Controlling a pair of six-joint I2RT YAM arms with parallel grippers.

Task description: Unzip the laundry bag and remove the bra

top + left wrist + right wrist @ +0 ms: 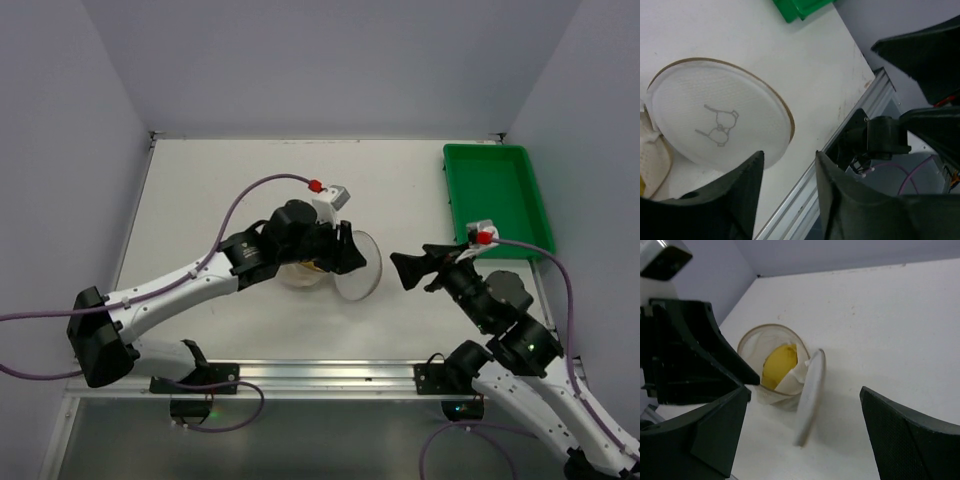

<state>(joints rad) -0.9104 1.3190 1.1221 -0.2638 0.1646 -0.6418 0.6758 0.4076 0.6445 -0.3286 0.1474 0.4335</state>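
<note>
The laundry bag (771,390) lies unzipped at the table's middle. Its round lid (715,120), with the dark bra symbol, stands tilted open on its right side (366,270). The mustard-yellow bra (780,365) sits inside the open pouch, partly covered by cream mesh. My left gripper (345,250) hovers by the bag's raised lid, open and empty; in the left wrist view (787,155) its jaws stand apart beside the lid's edge. My right gripper (410,262) is open and empty, just right of the lid, facing it (805,390).
A green rectangular tray (495,195) stands at the back right; its corner also shows in the left wrist view (800,7). The metal rail (320,375) runs along the table's near edge. Grey walls close in the left, back and right.
</note>
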